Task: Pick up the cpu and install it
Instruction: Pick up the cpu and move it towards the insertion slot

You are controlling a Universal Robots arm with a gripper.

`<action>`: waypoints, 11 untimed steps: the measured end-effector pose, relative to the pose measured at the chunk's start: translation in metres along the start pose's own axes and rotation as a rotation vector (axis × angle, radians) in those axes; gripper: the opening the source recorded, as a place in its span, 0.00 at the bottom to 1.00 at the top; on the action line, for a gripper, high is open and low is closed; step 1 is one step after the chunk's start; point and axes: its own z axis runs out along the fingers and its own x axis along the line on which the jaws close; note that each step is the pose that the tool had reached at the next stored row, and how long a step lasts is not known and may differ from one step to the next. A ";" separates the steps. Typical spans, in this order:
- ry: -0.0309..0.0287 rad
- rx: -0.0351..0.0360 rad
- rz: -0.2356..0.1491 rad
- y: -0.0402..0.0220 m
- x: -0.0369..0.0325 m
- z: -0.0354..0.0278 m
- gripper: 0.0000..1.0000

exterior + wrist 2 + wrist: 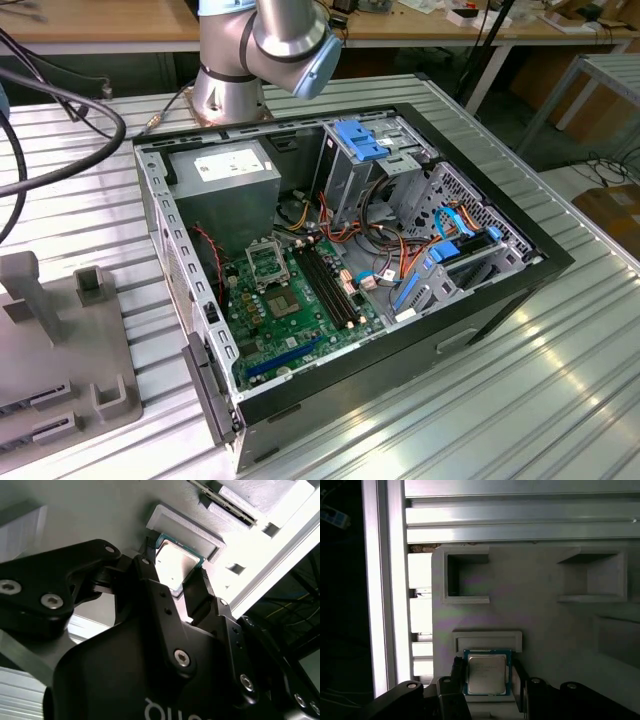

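The cpu is a pale silver square chip on a green edge. It lies flat in a shallow pocket of a grey holder block, against a raised ledge. My gripper stands over it, one black finger pressed to each of two opposite sides, shut on the chip. In the exterior view the open computer case lies on the table, and the board's metal-framed square socket sits near the green board's far end.
A grey fixture with slots stands at the exterior view's left, beside the case. The arm's base stands behind the case. Black cables loop over the ribbed metal table. Two square recesses lie in the holder.
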 end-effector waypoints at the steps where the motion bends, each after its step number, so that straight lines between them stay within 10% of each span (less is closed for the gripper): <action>1: -0.0001 0.0000 0.000 0.0000 0.0000 -0.0012 0.47; 11: -0.0001 0.0000 0.000 0.0001 0.0001 -0.0161 0.47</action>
